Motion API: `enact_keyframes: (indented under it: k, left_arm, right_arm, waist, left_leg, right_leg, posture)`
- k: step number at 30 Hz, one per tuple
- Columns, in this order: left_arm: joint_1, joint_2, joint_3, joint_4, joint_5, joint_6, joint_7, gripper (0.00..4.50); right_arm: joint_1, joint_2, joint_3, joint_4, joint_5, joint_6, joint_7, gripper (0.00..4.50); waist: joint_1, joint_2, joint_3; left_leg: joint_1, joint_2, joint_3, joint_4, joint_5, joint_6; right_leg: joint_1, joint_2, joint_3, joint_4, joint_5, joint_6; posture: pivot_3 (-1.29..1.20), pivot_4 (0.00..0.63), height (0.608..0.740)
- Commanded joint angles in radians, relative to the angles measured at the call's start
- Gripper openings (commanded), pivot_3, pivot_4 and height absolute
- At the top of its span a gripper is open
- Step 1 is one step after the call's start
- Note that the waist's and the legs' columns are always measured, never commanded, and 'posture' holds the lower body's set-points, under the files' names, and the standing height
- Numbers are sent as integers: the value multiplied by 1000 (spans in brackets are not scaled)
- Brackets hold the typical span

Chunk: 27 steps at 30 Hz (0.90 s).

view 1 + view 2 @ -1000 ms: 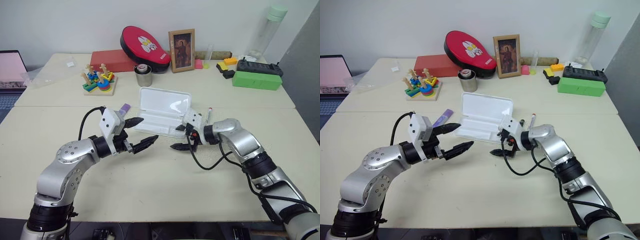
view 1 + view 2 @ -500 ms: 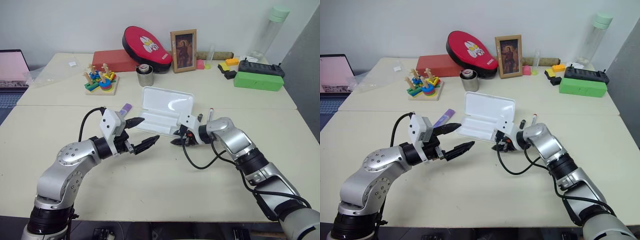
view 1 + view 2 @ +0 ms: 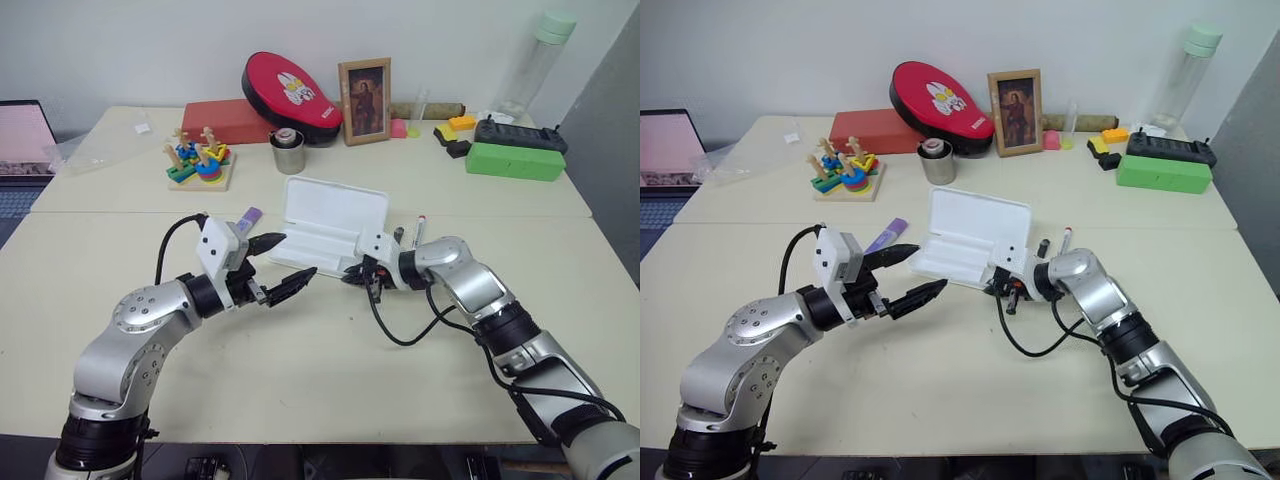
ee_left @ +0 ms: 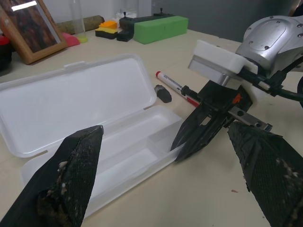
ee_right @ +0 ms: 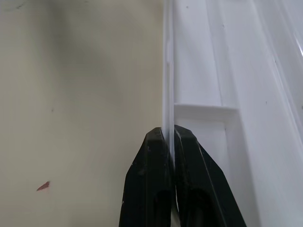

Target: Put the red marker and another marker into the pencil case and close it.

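The pencil case [image 3: 330,232] lies open just above the centre of the left eye frame, its lid tilted back and its divided tray facing up with nothing visible in it. The right gripper [image 5: 169,137] has its 2 black fingers pressed together on the thin front wall of the tray, 1 finger outside and 1 inside; in the left eye view this grip sits at the tray's right front corner [image 3: 352,276]. The left gripper [image 3: 283,266] hovers just left of the case, above the table [image 3: 300,390], its 2 fingers [image 4: 71,179] spread wide apart and holding nothing.

The red marker [image 3: 417,229] lies on the table right of the case, just behind the right wrist, with a small dark cap-like piece [image 4: 163,93] between it and the case. The purple highlighter [image 3: 250,215] lies left of the case, behind the left gripper's white housing, partly hidden by it.

Along the top of the frame stand a green box [image 3: 514,160] at upper right, a framed picture [image 3: 364,101] in the upper middle, a red pouch [image 3: 290,88] and a metal cup [image 3: 287,151] beside it, and a wooden stacking toy [image 3: 199,160] at upper left.
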Motion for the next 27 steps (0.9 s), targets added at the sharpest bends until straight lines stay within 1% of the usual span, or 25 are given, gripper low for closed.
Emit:
enact_keyframes:
  k: [1,6,12,26,27]
  left_arm:
    - [41,19,46,-52,-24,-4,-6,4500]
    - [135,54,86,-94,-48,2,-28,4500]
    - [219,91,131,-144,-82,19,-38,4500]
    - [227,109,141,-172,-113,51,-22,4500]
    - [224,109,139,-170,-114,52,-20,4500]
  right_arm:
    - [38,-39,-20,-143,41,-54,68,17]
    - [109,-94,-5,-271,57,-44,120,17]
    - [196,-141,21,-373,54,-34,153,17]
    - [247,-132,76,-409,35,23,125,17]
    - [246,-129,76,-409,36,25,122,270]
  waist:
    - [0,0,0]
    - [2,0,0]
    - [4,0,0]
    - [4,0,0]
    - [4,0,0]
  left_leg:
    - [0,0,0,0,0,0]
    - [0,0,0,0,0,0]
    - [0,0,0,0,0,0]
    - [0,0,0,0,0,0]
    - [0,0,0,0,0,0]
  right_leg:
    - [0,0,0,0,0,0]
    - [0,0,0,0,0,0]
    - [0,0,0,0,0,0]
    - [0,0,0,0,0,0]
    - [0,0,0,0,0,0]
  posture:
    - [0,150,740]
    - [0,150,740]
    - [0,150,740]
    - [0,150,740]
    - [0,150,740]
